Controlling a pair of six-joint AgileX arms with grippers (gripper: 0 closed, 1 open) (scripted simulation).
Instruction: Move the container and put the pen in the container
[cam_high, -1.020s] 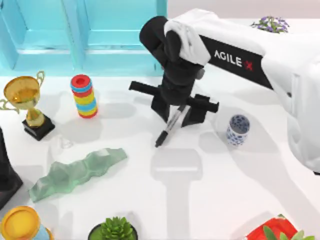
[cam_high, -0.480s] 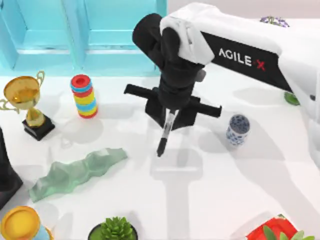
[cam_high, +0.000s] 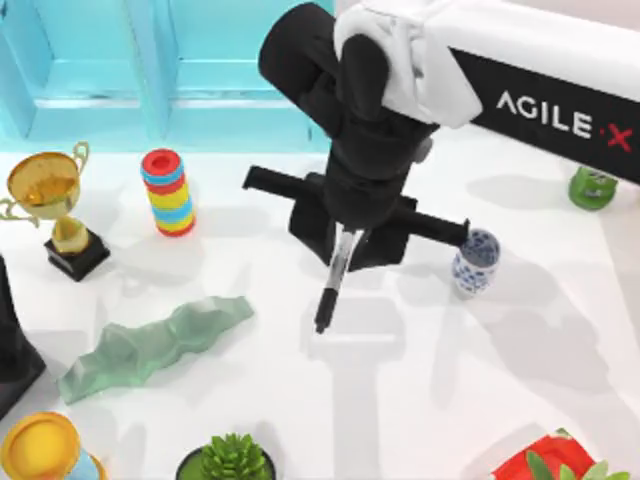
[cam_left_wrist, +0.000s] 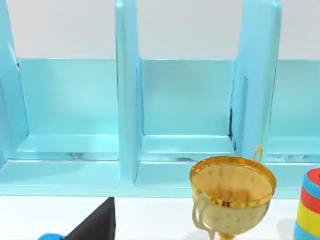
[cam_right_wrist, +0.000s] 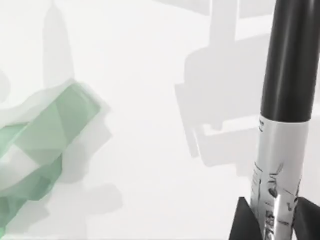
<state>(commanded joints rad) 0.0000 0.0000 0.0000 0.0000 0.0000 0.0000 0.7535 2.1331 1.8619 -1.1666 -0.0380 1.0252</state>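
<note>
The right gripper (cam_high: 345, 240) pinches the pen (cam_high: 333, 280) tight, roughly level above the table (cam_high: 420, 400), ready for the container (cam_high: 475, 260) nearby.

Rendered sim tabletop, not a real room: flat white table (cam_high: 420, 400) w/ a turquoise shelf unit (cam_high: 180, 70) at the back. Random clutter: gold trophy (cam_high: 50, 200), ring stack (cam_high: 168, 192), potted succulent (cam_high: 235, 458).
</note>
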